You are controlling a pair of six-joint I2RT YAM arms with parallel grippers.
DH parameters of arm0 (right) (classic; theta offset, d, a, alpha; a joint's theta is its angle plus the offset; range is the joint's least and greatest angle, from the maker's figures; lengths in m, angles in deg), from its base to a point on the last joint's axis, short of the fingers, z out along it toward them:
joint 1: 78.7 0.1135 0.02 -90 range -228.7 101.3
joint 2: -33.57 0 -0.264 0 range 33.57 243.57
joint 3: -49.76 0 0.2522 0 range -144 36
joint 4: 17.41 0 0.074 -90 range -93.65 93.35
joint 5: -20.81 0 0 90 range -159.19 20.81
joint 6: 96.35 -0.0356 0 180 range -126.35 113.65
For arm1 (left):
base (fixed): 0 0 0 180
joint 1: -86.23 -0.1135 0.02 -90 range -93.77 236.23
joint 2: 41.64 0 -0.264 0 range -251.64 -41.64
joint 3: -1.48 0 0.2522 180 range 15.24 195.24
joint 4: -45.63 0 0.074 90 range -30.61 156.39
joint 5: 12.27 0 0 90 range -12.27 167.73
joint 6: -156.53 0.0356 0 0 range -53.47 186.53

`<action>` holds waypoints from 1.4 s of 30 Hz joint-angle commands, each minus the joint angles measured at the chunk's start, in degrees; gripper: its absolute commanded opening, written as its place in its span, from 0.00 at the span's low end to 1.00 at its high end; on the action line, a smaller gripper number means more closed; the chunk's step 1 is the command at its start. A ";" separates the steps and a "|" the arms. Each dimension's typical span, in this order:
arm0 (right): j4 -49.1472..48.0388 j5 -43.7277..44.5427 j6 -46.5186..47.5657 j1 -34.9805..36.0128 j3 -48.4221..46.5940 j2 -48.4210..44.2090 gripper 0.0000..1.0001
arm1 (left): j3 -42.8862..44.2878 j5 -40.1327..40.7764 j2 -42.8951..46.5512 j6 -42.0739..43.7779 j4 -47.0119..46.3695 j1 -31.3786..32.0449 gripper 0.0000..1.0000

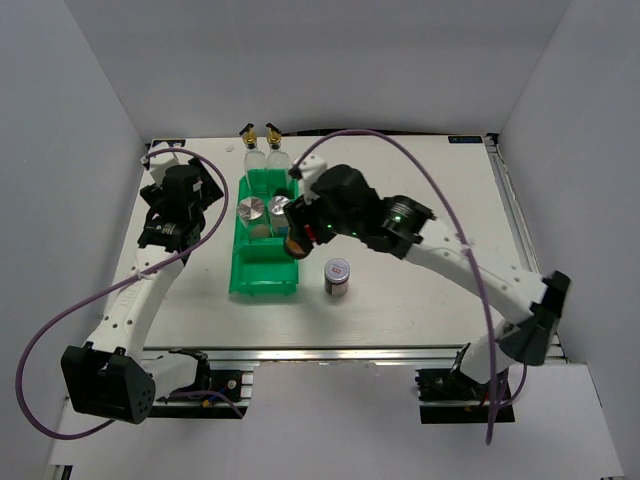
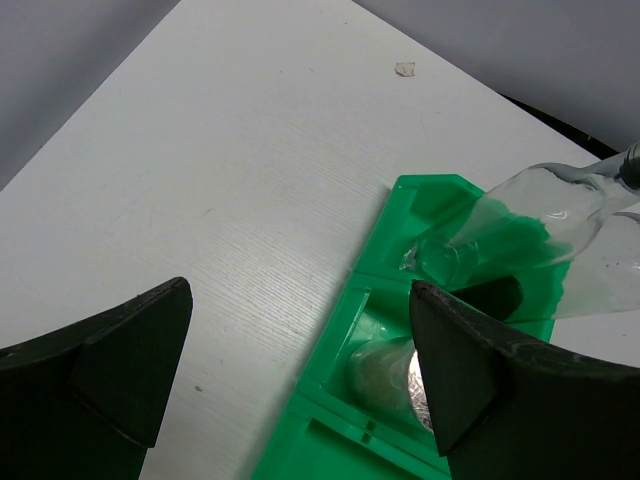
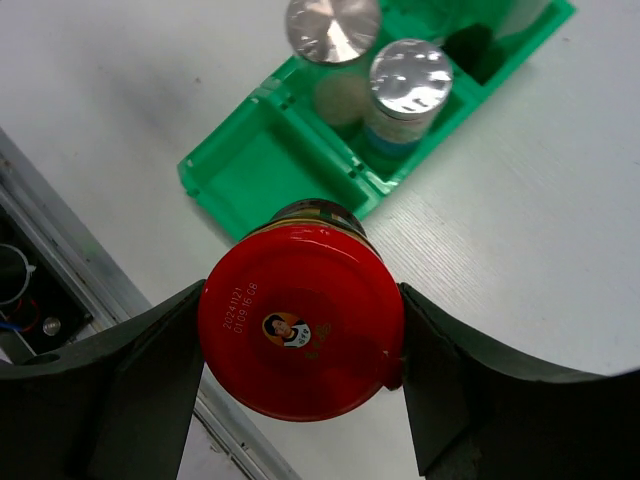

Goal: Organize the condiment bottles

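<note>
My right gripper [image 1: 296, 240] [image 3: 300, 335] is shut on the red-lidded brown jar [image 3: 300, 330], which I hold tilted by its lid at the right rim of the green bin [image 1: 262, 280], beside its near compartment [image 3: 262, 160]. The white shaker [image 1: 250, 209] [image 3: 333, 25] and the blue-labelled jar [image 1: 279, 207] [image 3: 408, 78] stand in the middle compartment. Two glass bottles [image 1: 252, 152] [image 1: 275, 152] stand in the far compartment; both show in the left wrist view [image 2: 545, 215]. The dark silver-lidded jar [image 1: 338, 277] stands on the table right of the bin. My left gripper [image 1: 172, 215] [image 2: 300, 360] is open and empty, left of the bin.
White walls close in the table at the back and both sides. A metal rail [image 1: 350, 352] runs along the near edge and shows in the right wrist view [image 3: 60, 270]. Purple cables [image 1: 420, 165] arch over both arms.
</note>
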 commanded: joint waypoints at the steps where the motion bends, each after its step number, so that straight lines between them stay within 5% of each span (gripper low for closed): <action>1: -6.54 -2.57 4.09 1.57 -8.45 4.32 0.00 | -0.18 -0.39 2.10 -0.26 -0.60 -0.22 0.98; 11: -7.34 -4.15 2.43 2.80 -14.52 16.66 0.00 | -0.70 -2.59 3.33 -0.09 -1.30 -0.22 0.98; 28: -16.39 -3.63 -0.91 2.80 0.33 20.44 0.00 | -1.05 -3.91 3.94 -0.35 -1.74 -0.22 0.98; 31: -17.35 -3.80 -1.17 2.80 1.29 20.88 0.14 | -1.05 -4.44 3.86 -0.35 -1.83 -0.22 0.98; 32: -17.36 -3.71 -1.17 2.89 1.47 21.05 0.30 | -0.97 -4.53 3.86 -0.35 -1.74 -0.22 0.98; 34: -17.36 -3.54 -1.52 2.80 1.47 21.58 0.40 | -0.79 -4.61 3.94 -0.44 -1.83 -0.22 0.98; 38: -16.57 -2.14 -1.61 2.80 0.68 21.85 0.83 | 0.70 -4.88 3.51 0.17 -1.57 -0.22 0.98; 42: -16.13 -1.87 -1.44 2.89 0.16 20.97 0.90 | 3.16 -7.25 3.68 0.53 -1.12 -0.22 0.98</action>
